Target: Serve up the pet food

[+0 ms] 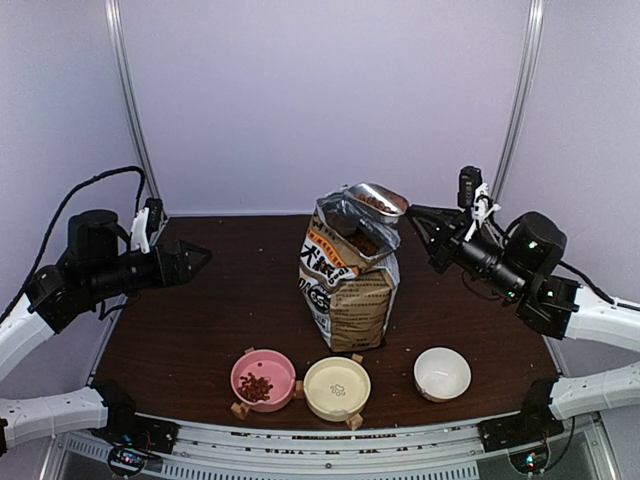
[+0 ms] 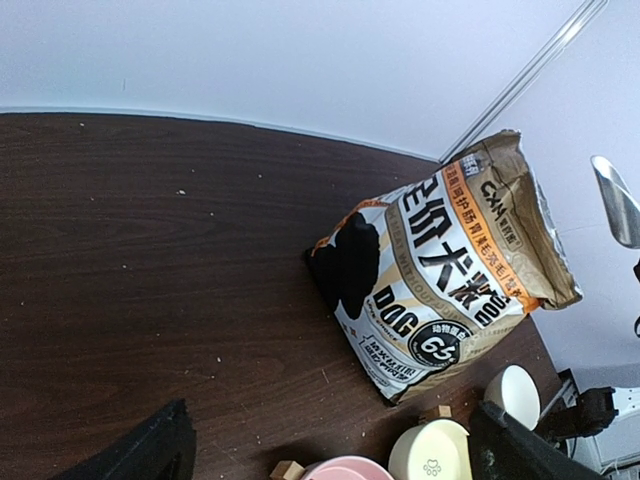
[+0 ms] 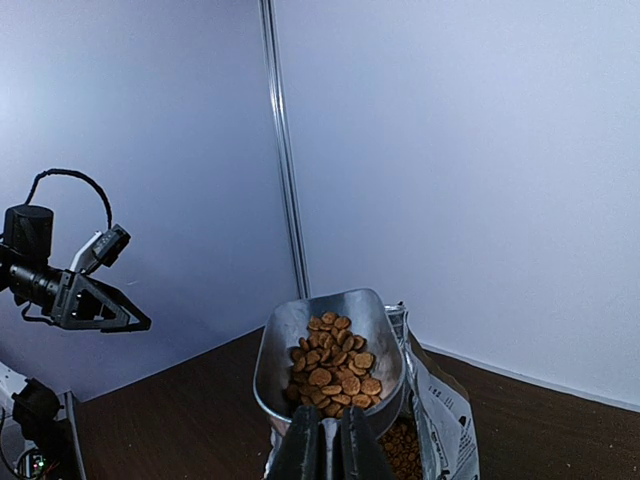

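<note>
One scoopful of pet food (image 3: 335, 366) sits heaped in the metal scoop (image 3: 277, 350), just ahead of my right gripper (image 3: 327, 440), whose fingers are clamped on the scoop's thin handle. The scoop hangs above the open mouth of the bag (image 1: 345, 285), where more of the food shows inside. I judge the pellets light, dry and loose. They would roll out at any tilt, so I can't pinch them directly; the hold belongs on the handle, with the scoop kept level. That smooth metal handle may twist in the grip. A small heap lies in the pink bowl (image 1: 283, 368), while the cream bowl (image 1: 320, 380) and white bowl (image 1: 442, 372) show none. My left gripper (image 1: 197, 257) hovers well left of the bag, fingers apart, holding nothing.
</note>
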